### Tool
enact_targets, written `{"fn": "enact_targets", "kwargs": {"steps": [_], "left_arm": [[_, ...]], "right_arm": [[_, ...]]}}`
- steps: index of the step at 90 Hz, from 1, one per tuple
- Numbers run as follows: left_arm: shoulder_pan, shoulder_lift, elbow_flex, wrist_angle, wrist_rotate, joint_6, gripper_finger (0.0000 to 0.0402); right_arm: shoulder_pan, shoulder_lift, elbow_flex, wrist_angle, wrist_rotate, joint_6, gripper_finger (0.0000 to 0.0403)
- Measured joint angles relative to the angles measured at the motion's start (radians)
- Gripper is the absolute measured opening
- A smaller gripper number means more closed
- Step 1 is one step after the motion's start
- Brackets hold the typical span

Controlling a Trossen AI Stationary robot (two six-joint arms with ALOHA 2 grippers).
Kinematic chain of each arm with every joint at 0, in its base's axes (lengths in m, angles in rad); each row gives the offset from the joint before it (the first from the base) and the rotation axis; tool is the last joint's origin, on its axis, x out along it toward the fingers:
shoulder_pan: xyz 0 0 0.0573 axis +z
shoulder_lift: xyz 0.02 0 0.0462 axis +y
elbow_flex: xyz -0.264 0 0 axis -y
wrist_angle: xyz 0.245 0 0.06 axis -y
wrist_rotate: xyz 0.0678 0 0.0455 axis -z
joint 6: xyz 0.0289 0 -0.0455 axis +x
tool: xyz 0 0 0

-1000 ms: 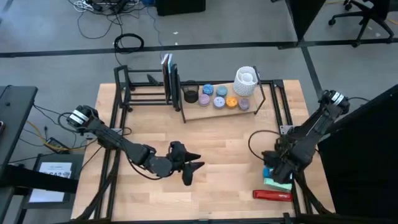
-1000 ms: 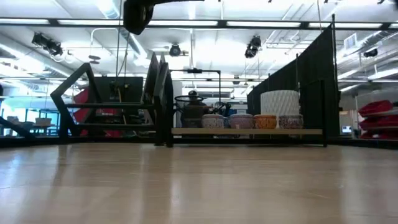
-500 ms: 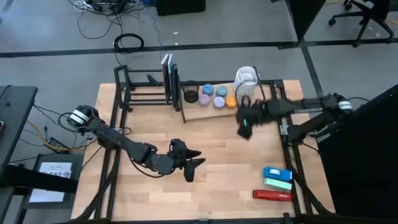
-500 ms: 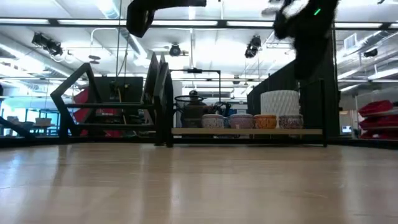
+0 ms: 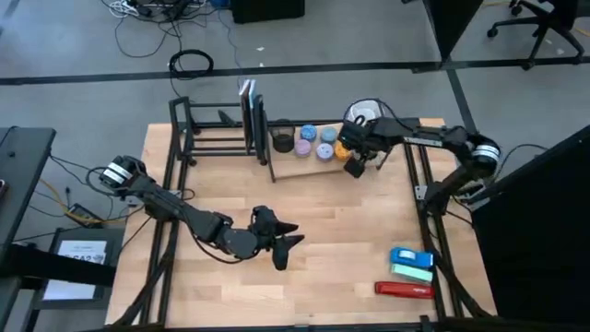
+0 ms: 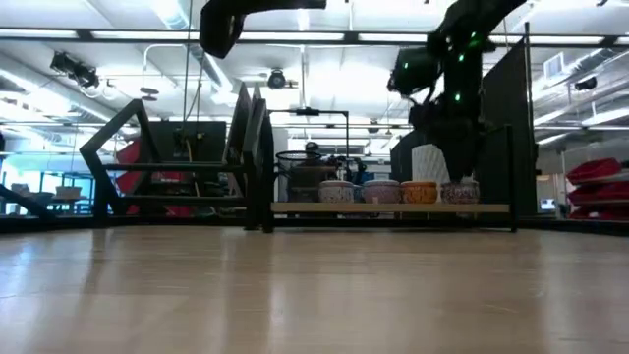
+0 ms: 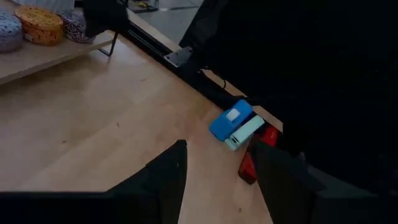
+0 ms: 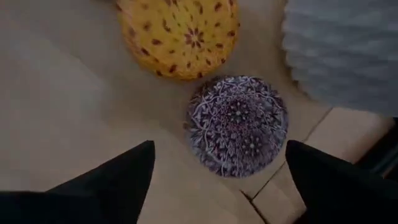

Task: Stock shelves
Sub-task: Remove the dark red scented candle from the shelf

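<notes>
Dark fingers of the left gripper stand parted over bare wood near the middle of the tabletop, holding nothing; the left wrist view shows open table between them. Beyond those fingers in that view lie a blue box, a pale green box touching it, and a red item partly hidden behind one finger; the high view places the same three near the table's right front corner, well apart from both grippers.

Farther back, the right gripper hangs above the right end of the shelves, which stand along the table's far edge. Its fingers are spread wide and empty, with a purple patterned tin on the pale board below the gap. Whether the fingers touch the tin cannot be told. Only the right wrist view shows the tin's lid pattern; it also shows a yellow patterned tin just beside it and a white ribbed container near both.

The low view alone shows the tins in one row on the board, level with the barred book-holder section, where upright dark books lean.
</notes>
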Motion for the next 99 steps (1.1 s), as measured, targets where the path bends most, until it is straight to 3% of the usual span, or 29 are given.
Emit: {"fn": "enact_targets", "kwargs": {"steps": [10, 31, 66, 99], "left_arm": [[-0.003, 0.0, 0.0, 0.001, 0.001, 0.0, 0.0163], [-0.003, 0.0, 0.0, -0.001, 0.001, 0.0, 0.0163], [-0.003, 0.0, 0.0, -0.002, 0.001, 0.0, 0.0163], [-0.003, 0.0, 0.0, -0.002, 0.002, 0.0, 0.0163]], "right_arm": [[-0.017, 0.027, 0.001, 0.004, 0.039, -0.016, 0.0363], [-0.036, 0.036, -0.006, 0.031, -0.06, -0.007, 0.0385], [-0.039, 0.036, -0.008, 0.046, -0.058, -0.012, 0.0348], [-0.04, 0.033, -0.081, 0.095, -0.058, -0.002, 0.0345]]}}
